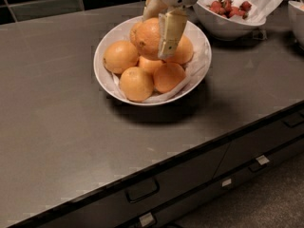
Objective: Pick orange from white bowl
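Observation:
The white bowl (pixel 101 72), lined with crumpled white paper, stands on the dark counter at the back middle. Several oranges lie in it. My gripper (pixel 156 34) comes down from the top of the view and is shut on the orange (pixel 145 39), the largest one, at the top of the pile. One pale finger (pixel 169 30) lies across the orange's right side; the other finger (pixel 151 3) is behind its top left. The orange sits slightly above the others, and its lower edge shows in front of them.
A deeper white bowl (pixel 221 27) with red fruit stands just right of my gripper. Another white vessel (pixel 297 18) is at the far right edge. The counter's front edge runs diagonally, with drawers and handles (pixel 141 190) below. Dark tiles (pixel 42 6) back the counter.

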`<state>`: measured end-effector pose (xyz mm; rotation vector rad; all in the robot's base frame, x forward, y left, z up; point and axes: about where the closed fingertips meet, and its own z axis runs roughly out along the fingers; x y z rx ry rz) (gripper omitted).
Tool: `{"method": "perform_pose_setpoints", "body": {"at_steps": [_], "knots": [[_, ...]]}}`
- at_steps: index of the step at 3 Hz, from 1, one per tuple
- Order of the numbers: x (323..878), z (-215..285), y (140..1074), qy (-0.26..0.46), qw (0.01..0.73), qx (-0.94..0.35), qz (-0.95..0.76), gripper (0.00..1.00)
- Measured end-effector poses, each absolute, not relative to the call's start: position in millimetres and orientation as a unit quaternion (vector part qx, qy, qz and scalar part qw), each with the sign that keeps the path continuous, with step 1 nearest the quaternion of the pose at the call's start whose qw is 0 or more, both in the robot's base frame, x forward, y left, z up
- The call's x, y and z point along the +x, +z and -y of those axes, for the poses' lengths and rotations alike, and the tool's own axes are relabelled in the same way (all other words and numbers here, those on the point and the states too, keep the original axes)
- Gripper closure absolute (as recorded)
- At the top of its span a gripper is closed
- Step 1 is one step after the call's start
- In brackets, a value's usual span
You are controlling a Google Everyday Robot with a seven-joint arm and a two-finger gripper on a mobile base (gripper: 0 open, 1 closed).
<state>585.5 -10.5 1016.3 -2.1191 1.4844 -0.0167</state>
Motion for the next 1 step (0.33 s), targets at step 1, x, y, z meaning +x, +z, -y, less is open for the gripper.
{"method": "perform_pose_setpoints", "body": {"at_steps": [1], "knots": [[585.5, 10.4, 1016.5, -0.006, 0.274, -0.788, -0.552, 1.0]]}}
